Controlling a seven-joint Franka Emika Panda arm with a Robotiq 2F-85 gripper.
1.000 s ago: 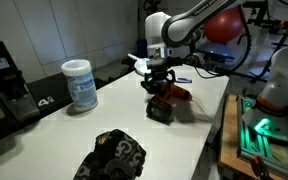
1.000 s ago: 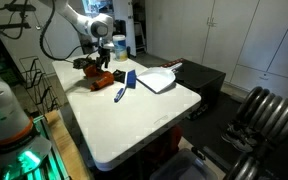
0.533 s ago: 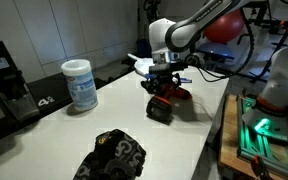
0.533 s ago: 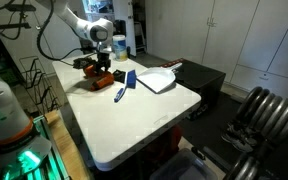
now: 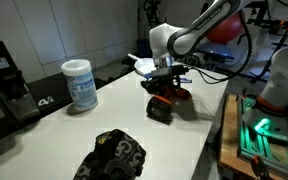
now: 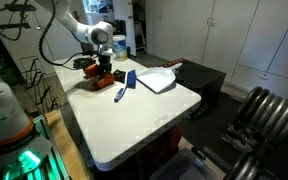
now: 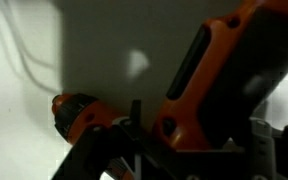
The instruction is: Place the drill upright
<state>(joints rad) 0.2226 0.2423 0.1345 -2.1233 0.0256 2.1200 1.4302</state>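
1. The drill (image 5: 164, 104) lies on its side on the white table (image 5: 54, 135), well apart from the white tub (image 5: 81, 85) and the black lump (image 5: 112, 155)
2. The claw (image 5: 165, 87) hangs right over the drill, down low and very close
3. In the wrist view the orange handle (image 7: 212, 80) fills the picture, and the dark fingers (image 7: 92, 160) stand wide apart with the drill between them
4. I cannot tell if the fingers press on the drill or just sit at its sides
5. I think this is the grabbing step, as the drill is not standing up yet
6. Next the claw needs a tight hold, then a slow lift and turn so the fat black bottom (image 5: 159, 113) sits flat on the table; with a loose hold the drill could slip
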